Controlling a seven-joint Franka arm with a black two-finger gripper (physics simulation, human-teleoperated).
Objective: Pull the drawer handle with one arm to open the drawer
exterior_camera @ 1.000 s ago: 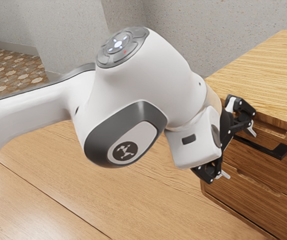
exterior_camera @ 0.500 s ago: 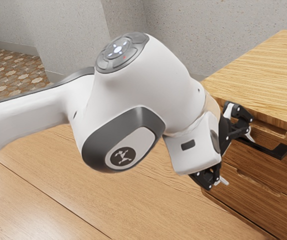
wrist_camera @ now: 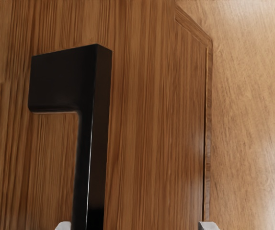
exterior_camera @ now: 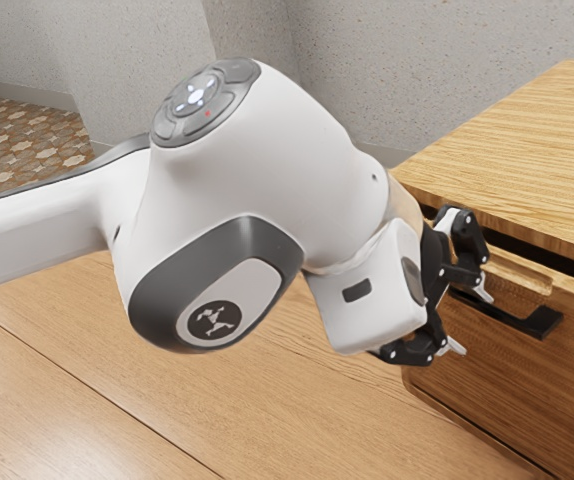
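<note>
Jaws released, the black two-finger end effector [exterior_camera: 465, 318] straddles the black bar handle [exterior_camera: 517, 313] to hook it outward, the top wooden drawer [exterior_camera: 537, 375] standing partly open in the oak desk [exterior_camera: 527, 150] at right.

I am seeing the drawer handle [wrist_camera: 92, 143] running out of the wrist view, its near end seemingly hiding behind the gripper [exterior_camera: 468, 320] in the exterior view.

drawer handle [wrist_camera: 92, 143] is plain black, drawer front [wrist_camera: 152, 120] warm orange-brown with streaky wood grain. arm [exterior_camera: 267, 200] white with grey panels, pincer [exterior_camera: 467, 320] black. wall [exterior_camera: 417, 60] speckled grey, tile floor [exterior_camera: 17, 140] has a brown and cream pattern
</note>
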